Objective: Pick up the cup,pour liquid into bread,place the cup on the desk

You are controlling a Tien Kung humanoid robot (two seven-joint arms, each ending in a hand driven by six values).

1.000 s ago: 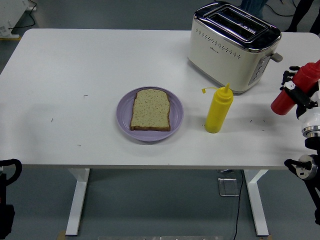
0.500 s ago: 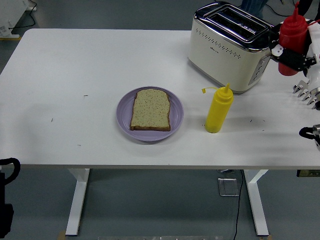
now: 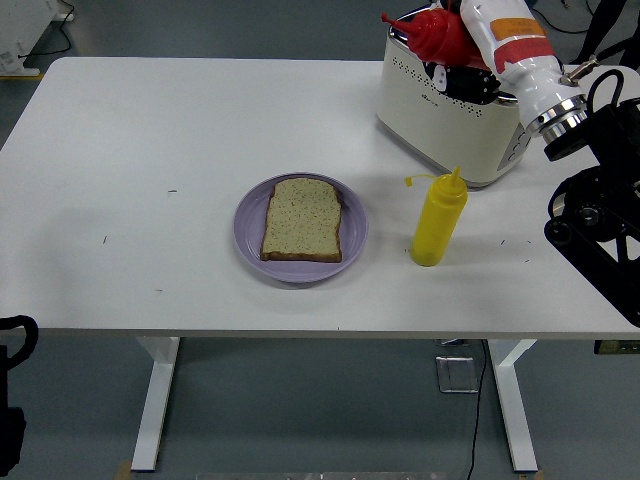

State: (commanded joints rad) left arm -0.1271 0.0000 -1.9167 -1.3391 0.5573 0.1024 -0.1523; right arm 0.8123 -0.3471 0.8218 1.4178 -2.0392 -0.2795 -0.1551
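Note:
A slice of bread [image 3: 301,219] lies on a purple plate [image 3: 249,238] at the middle of the white table. My right hand [image 3: 452,52] is shut on a red squeeze bottle [image 3: 432,32], held high in front of the toaster [image 3: 450,110] and tipped with its nozzle pointing left. The white forearm and black arm come in from the right edge. The hand's fingers show below the bottle, against the front of the toaster. A yellow squeeze bottle [image 3: 438,217] stands upright right of the plate. My left arm [image 3: 14,395] rests at the bottom left edge, below the table.
The cream and chrome toaster stands at the back right of the table. The left half of the table [image 3: 130,170] carries only a few small dark specks. The table's legs and a cable show below its near edge.
My right arm has swung up and leftward with the red bottle, from the right table edge to in front of the toaster. The bottle has tipped from upright to nozzle-left.

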